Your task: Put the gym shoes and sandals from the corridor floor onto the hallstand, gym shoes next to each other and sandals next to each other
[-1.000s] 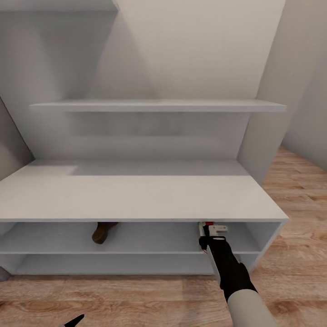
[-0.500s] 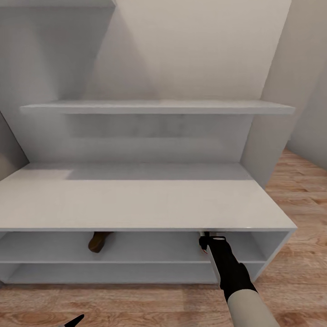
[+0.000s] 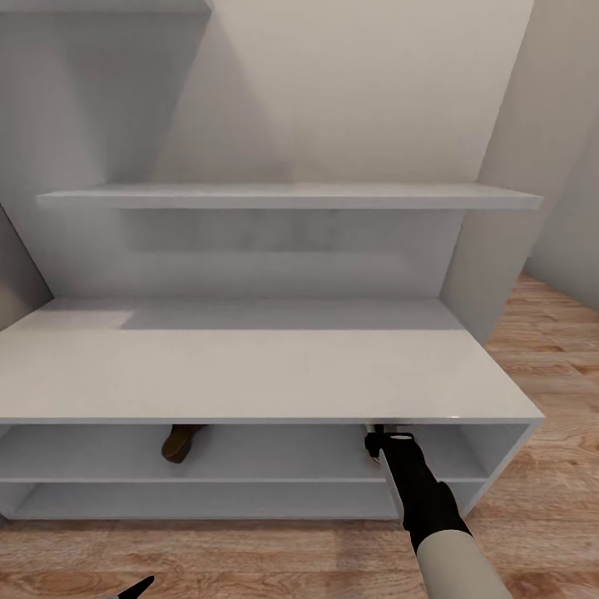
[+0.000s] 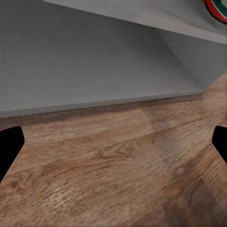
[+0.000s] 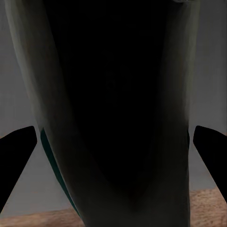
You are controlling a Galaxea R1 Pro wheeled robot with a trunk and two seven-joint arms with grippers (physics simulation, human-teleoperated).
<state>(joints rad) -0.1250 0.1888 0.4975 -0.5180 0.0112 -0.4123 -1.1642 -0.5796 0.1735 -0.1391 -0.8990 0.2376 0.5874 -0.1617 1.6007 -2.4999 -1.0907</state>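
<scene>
Risk was the gym shoe (image 5: 118,113), grasped between the right fingers (image 5: 19,161), snagging the hallstand (image 3: 249,366) tabletop edge and dropping to the corridor floor (image 3: 549,499); left fingers (image 4: 9,146) released.

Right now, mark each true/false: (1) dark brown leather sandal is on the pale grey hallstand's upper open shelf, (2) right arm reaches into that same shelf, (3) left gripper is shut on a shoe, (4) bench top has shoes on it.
1. True: the dark brown leather sandal lies on the upper open shelf of the pale grey hallstand.
2. True: the right gripper is under the bench top, with a cream sneaker between its fingers.
3. False: the left gripper is open, above the wood-plank floor.
4. False: the bench top is bare.
</scene>
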